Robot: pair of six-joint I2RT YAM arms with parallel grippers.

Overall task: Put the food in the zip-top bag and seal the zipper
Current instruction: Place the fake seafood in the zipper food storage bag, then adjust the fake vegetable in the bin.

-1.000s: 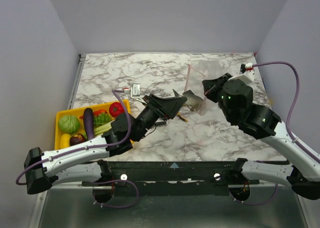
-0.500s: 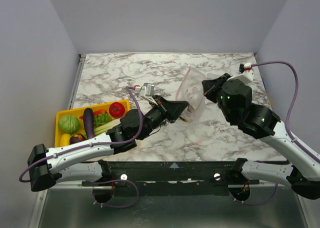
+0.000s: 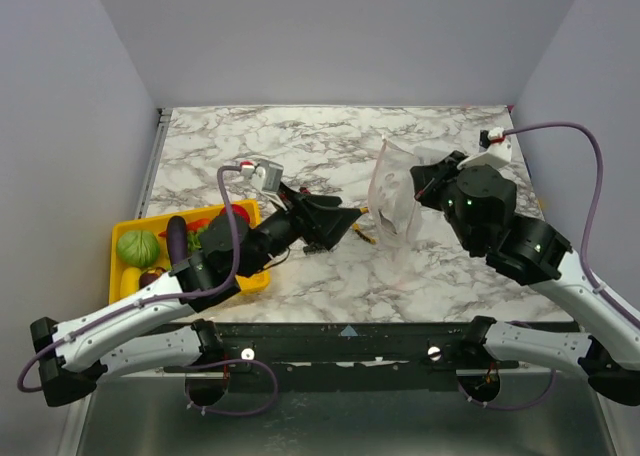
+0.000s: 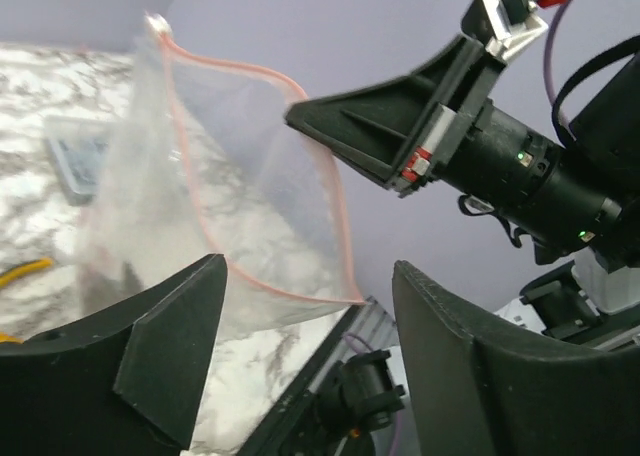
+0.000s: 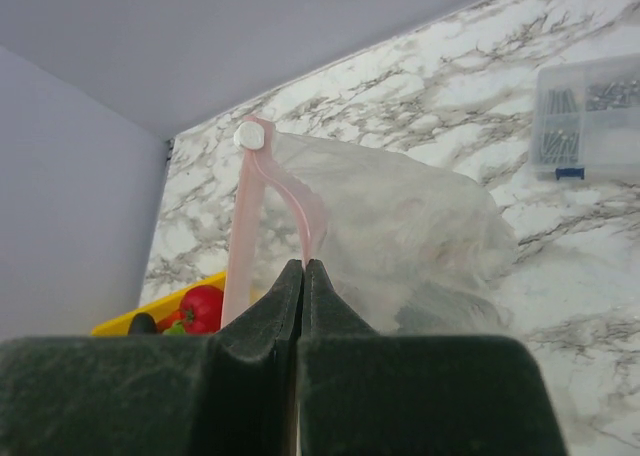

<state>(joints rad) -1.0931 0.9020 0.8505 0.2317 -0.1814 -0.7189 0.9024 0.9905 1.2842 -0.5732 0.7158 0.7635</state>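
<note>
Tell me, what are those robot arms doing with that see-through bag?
They are getting the bag ready for toy food. The right hand is pinched shut on the pink zipper of the clear bag and holds it up over the table. The left hand is open right at the bag's edge, with nothing gripped. The toy food sits in the yellow tray, and none of it is in the bag yet.
</note>
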